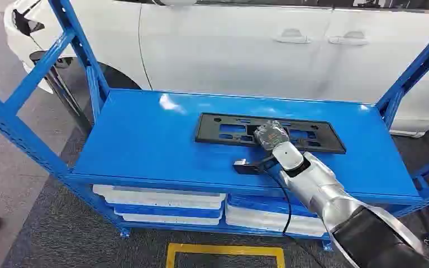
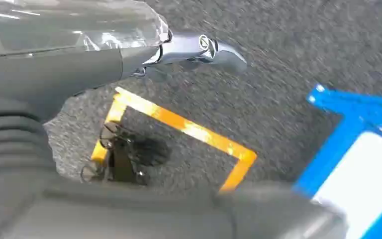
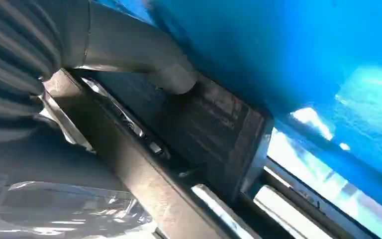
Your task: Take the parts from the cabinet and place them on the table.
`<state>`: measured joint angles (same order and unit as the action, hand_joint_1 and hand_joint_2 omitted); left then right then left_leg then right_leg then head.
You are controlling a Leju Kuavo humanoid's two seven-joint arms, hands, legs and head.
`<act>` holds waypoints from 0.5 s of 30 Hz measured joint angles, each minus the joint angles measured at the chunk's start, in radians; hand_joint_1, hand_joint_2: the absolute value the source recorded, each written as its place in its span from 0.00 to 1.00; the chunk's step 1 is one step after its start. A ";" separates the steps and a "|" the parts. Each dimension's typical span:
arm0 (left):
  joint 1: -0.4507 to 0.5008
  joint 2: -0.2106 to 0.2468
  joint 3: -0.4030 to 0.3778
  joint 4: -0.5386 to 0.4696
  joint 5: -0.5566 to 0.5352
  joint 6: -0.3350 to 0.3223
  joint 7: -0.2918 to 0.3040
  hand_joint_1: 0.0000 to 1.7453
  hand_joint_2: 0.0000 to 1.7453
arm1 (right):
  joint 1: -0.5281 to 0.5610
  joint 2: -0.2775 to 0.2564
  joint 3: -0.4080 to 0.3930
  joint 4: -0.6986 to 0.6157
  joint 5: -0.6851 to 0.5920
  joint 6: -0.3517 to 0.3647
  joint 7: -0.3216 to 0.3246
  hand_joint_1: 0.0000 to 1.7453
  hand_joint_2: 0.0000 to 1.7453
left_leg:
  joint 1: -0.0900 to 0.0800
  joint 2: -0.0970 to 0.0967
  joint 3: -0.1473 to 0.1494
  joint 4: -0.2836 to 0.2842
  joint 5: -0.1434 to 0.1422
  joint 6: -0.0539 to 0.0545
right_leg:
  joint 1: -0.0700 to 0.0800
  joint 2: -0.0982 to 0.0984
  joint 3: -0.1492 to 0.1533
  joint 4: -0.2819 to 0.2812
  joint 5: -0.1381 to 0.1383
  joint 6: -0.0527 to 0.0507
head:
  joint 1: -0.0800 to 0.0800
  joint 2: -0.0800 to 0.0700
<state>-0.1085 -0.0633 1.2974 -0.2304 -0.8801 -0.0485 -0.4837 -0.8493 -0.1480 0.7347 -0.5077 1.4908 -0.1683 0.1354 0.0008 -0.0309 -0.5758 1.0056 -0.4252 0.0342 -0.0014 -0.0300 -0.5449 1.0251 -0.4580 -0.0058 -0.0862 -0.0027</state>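
The black frame [image 1: 270,133] lies flat on the blue shelf top [image 1: 145,139], toward the back and right of centre, its long side running along the shelf. The right robot hand [image 1: 270,135] is down on the middle of it. In the right wrist view the thumb [image 3: 171,77] presses on the frame's dark face [image 3: 199,124], so I judge it is grasping the part, though the other fingers are hidden and I cannot be sure the grip is complete.

To do this well, the fingers should close across a solid bar of the frame, not through one of its cut-outs, and the lift should go straight up and level; held at mid-length, the long thin part ought to balance.

There is open shelf in front of the frame and to its left. The blue uprights [image 1: 408,84] rise at the right end, and a white car [image 1: 246,44] stands close behind, so the frame is best drawn toward the robot.

The left robot hand [image 2: 199,50] hangs over the grey floor [image 2: 288,59], near a yellow floor marking [image 2: 189,128]; it is released, holding nothing.
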 joint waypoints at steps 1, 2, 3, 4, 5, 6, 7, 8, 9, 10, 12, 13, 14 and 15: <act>-0.001 -0.001 -0.001 0.000 0.000 -0.002 -0.003 0.00 1.00 | -0.001 0.001 -0.004 0.000 -0.005 -0.008 -0.005 1.00 1.00 | -0.007 0.004 -0.009 0.002 -0.001 -0.007 | 0.009 -0.017 0.013 -0.020 -0.013 -0.003 | 0.000 0.000; -0.001 0.000 -0.002 0.000 -0.002 -0.005 -0.005 0.00 1.00 | -0.003 0.003 -0.008 -0.003 -0.011 -0.016 -0.013 1.00 1.00 | -0.003 0.004 -0.016 0.001 0.003 -0.013 | 0.009 -0.016 0.006 -0.021 -0.011 0.000 | 0.000 0.000; 0.000 0.000 -0.002 0.001 -0.002 -0.006 -0.005 0.00 1.00 | -0.003 0.003 -0.012 -0.005 -0.020 -0.025 -0.019 1.00 1.00 | -0.002 0.004 -0.018 0.001 0.006 -0.017 | 0.011 -0.013 0.002 -0.024 -0.010 0.000 | 0.000 0.000; 0.001 0.000 -0.002 0.001 -0.002 -0.008 -0.005 0.00 1.00 | -0.003 0.003 -0.017 -0.005 -0.031 -0.034 -0.029 1.00 1.00 | -0.001 0.005 -0.016 -0.002 0.009 -0.022 | 0.012 -0.013 0.000 -0.025 -0.009 -0.002 | 0.000 0.000; 0.001 0.000 -0.003 0.000 -0.002 -0.010 -0.003 0.00 1.00 | -0.002 0.003 -0.024 -0.011 -0.044 -0.045 -0.040 1.00 1.00 | -0.005 0.004 -0.017 -0.002 0.009 -0.028 | 0.004 -0.012 0.004 -0.037 -0.002 -0.007 | 0.000 0.000; 0.000 0.002 -0.003 0.001 -0.002 -0.011 -0.001 0.00 1.00 | 0.001 0.003 -0.032 -0.019 -0.064 -0.055 -0.058 1.00 1.00 | -0.002 0.001 -0.026 0.018 -0.007 -0.033 | 0.000 -0.022 0.009 -0.046 0.004 -0.008 | 0.000 0.000; -0.001 0.001 -0.003 0.001 0.001 -0.014 0.003 0.00 1.00 | 0.004 0.003 -0.041 -0.026 -0.089 -0.068 -0.079 1.00 1.00 | -0.004 0.006 -0.052 0.070 -0.046 -0.039 | 0.000 -0.024 0.007 -0.048 0.006 -0.013 | 0.000 0.000; -0.001 0.001 -0.003 0.001 0.002 -0.019 0.008 0.00 1.00 | 0.013 0.003 -0.052 -0.041 -0.125 -0.081 -0.107 1.00 1.00 | -0.003 0.008 -0.088 0.144 -0.086 -0.045 | 0.001 -0.027 0.005 -0.048 0.006 -0.013 | 0.000 0.000; 0.002 0.001 -0.002 0.001 0.007 -0.021 0.011 0.00 1.00 | 0.027 -0.009 -0.072 -0.069 -0.194 -0.093 -0.163 1.00 1.00 | -0.001 0.009 -0.128 0.227 -0.123 -0.049 | 0.003 -0.031 0.004 -0.047 0.005 -0.014 | 0.000 0.000; 0.005 0.001 -0.002 0.001 0.009 -0.023 0.011 0.00 1.00 | 0.041 -0.019 -0.092 -0.101 -0.269 -0.098 -0.226 1.00 1.00 | 0.000 0.010 -0.161 0.293 -0.144 -0.052 | 0.004 -0.033 0.004 -0.046 0.004 -0.015 | 0.000 0.000; 0.009 0.001 -0.002 0.001 0.009 -0.023 0.011 0.00 1.00 | 0.077 -0.046 -0.129 -0.198 -0.439 -0.073 -0.350 1.00 1.00 | 0.002 0.012 -0.173 0.301 -0.119 -0.054 | 0.003 -0.033 0.005 -0.043 0.000 -0.014 | 0.000 0.000; 0.009 0.001 -0.002 0.001 0.008 -0.023 0.015 0.00 1.00 | 0.103 -0.058 -0.143 -0.250 -0.524 -0.057 -0.409 1.00 1.00 | 0.003 0.012 -0.144 0.233 -0.070 -0.056 | 0.003 -0.034 0.006 -0.039 -0.005 -0.012 | 0.000 0.000; 0.009 0.002 -0.002 0.001 0.005 -0.023 0.021 0.00 1.00 | 0.134 -0.083 -0.167 -0.362 -0.698 -0.034 -0.526 1.00 1.00 | 0.004 0.012 -0.099 0.133 -0.015 -0.055 | 0.001 -0.034 0.010 -0.034 -0.012 -0.008 | 0.000 0.000; 0.010 0.002 -0.002 0.001 0.003 -0.023 0.024 0.00 1.00 | 0.159 -0.102 -0.188 -0.449 -0.831 -0.009 -0.606 1.00 1.00 | 0.006 0.005 -0.058 0.045 0.026 -0.054 | -0.001 -0.034 0.012 -0.029 -0.021 -0.003 | 0.000 0.000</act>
<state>-0.0983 -0.0618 1.2955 -0.2296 -0.8774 -0.0713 -0.4600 -0.6904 -0.2503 0.5470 -0.9567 0.6599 -0.1777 -0.4702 0.0071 -0.0256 -0.6342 1.0506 -0.3996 -0.0196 -0.0019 -0.0636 -0.5325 0.9962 -0.4789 -0.0084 -0.0862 -0.0027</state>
